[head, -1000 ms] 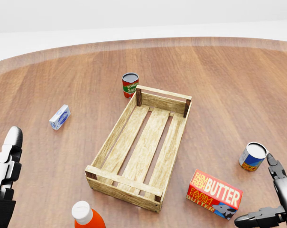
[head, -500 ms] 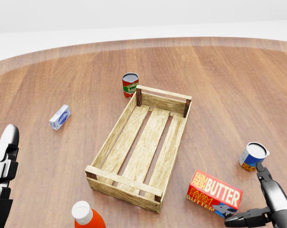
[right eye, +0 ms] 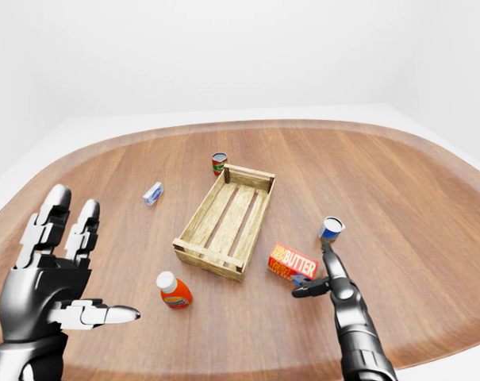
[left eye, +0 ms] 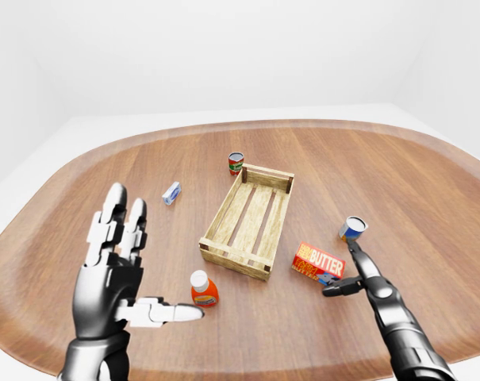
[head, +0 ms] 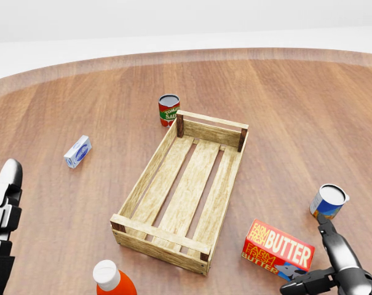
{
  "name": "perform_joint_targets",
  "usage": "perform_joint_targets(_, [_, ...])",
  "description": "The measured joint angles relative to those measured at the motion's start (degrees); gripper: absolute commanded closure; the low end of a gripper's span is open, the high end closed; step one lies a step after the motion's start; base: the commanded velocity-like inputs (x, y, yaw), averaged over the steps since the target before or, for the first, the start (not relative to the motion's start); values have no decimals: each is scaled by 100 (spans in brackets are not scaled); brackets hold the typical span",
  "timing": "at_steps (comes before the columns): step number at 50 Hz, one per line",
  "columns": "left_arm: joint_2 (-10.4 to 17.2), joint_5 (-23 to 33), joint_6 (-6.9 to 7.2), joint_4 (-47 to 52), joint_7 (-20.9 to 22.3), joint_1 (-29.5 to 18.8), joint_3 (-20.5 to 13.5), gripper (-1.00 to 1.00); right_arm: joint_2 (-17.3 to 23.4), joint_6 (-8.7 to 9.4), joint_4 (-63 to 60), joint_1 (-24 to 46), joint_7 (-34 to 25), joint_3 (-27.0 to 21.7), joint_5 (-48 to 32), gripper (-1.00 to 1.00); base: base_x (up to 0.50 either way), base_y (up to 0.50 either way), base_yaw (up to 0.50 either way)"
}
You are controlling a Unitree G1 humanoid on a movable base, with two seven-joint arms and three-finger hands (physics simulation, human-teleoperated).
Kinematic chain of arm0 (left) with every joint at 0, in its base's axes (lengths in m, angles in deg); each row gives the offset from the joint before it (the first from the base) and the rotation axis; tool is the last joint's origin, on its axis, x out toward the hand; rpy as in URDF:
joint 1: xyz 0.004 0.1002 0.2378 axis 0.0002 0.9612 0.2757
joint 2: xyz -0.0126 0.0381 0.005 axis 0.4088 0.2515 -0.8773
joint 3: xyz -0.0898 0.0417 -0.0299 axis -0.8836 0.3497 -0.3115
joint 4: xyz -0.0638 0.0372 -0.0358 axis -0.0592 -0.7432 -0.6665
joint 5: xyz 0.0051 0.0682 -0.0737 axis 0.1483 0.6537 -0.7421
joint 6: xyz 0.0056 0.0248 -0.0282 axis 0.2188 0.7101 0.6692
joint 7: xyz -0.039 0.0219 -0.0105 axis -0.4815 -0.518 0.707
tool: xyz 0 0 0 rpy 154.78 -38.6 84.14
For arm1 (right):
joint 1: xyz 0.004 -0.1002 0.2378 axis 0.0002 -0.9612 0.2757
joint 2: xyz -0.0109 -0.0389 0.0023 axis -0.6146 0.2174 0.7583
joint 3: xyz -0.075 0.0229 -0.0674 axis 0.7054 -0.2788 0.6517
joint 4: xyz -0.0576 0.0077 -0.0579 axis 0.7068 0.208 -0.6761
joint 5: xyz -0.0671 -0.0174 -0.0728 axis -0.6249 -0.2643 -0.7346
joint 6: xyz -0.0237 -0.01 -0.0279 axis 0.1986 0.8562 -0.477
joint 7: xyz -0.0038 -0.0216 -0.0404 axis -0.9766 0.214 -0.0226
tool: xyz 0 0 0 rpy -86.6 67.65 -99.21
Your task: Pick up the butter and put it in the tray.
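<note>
The butter [head: 278, 251] is a red box with white lettering, lying flat on the wooden table just right of the tray's near corner. The tray [head: 189, 184] is an empty slatted wooden crate in the middle of the head view. My right hand [left eye: 344, 271] is open at the butter's right end, thumb low beside the box and a finger pointing up towards the blue can; the fingers are not closed round it. My left hand [left eye: 136, 262] is raised open, palm spread, far left of the tray and holding nothing.
A red can [head: 168, 110] stands by the tray's far corner. A blue-and-white can [head: 328, 202] stands just right of the butter. A small blue box [head: 77, 151] lies to the left, and an orange bottle [left eye: 201, 290] stands near the tray's near end.
My right hand has slid left and lower in the head view, closing on the butter's right end. My left hand has shifted slightly further left at the left edge. The objects have not moved.
</note>
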Motion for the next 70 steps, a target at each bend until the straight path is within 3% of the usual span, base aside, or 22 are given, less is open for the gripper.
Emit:
perform_joint_targets(36, [50,81,0,-142,-89,-59,106,-100,85,0,1464,689,247,263,138,-100,0,0,0])
perform_joint_targets(70, [22,0,0,-41,-23,-37,17,-100,10,0,1505,878,322,366,-32,-100,0,0,0])
